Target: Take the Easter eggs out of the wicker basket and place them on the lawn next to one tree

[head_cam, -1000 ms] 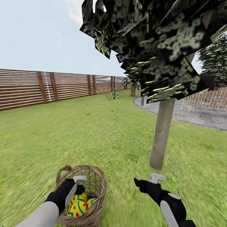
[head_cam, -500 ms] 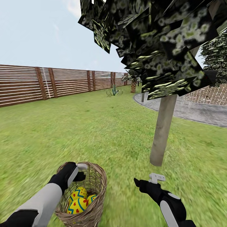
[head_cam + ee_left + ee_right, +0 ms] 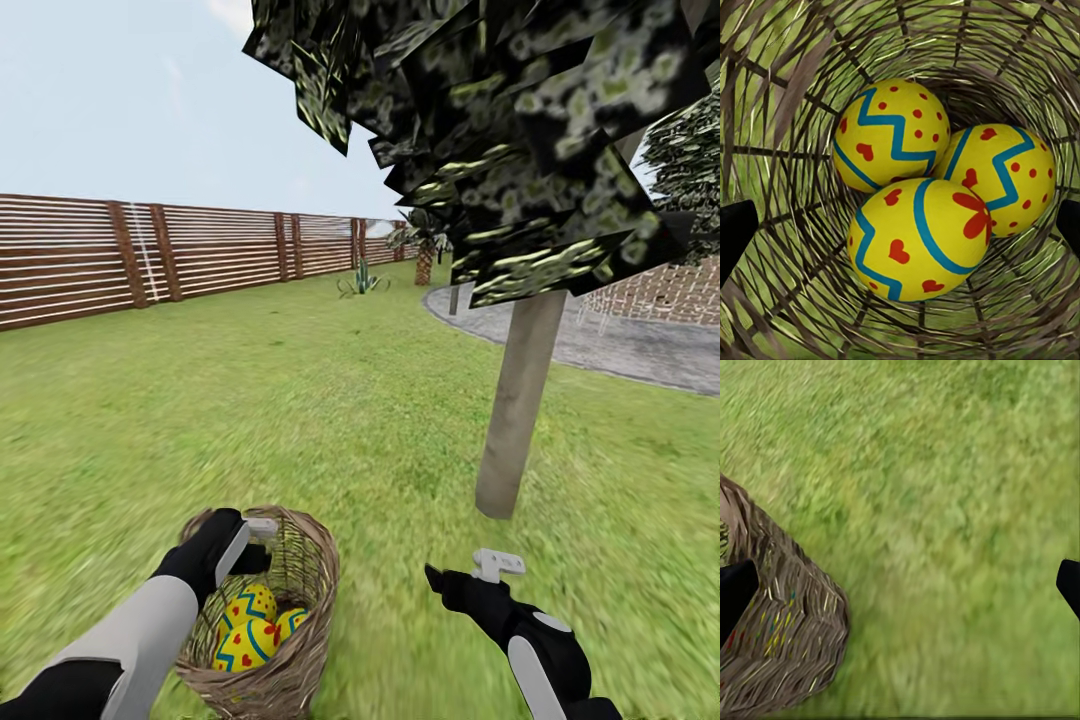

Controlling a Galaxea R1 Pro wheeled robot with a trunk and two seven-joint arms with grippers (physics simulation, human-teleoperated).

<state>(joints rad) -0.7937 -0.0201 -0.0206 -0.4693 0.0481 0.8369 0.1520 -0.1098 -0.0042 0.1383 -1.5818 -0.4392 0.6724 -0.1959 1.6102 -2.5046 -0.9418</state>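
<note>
Left gripper (image 3: 250, 545): risen from inside wicker basket (image 3: 300, 655) to its rim, jaws wide, empty. Three Easter eggs (image 3: 922, 217) remain inside. Right gripper (image 3: 470, 575): open, idle.

The head view looks forward and down across the lawn (image 3: 300, 420) toward the fence (image 3: 150, 255), with the tree (image 3: 515, 410) close ahead. The left wrist view looks straight down into the wicker basket (image 3: 787, 97) from very near, onto the 3 Easter eggs (image 3: 919, 236). The right wrist view faces grass close up, sharing that basket's outer wall.
</note>
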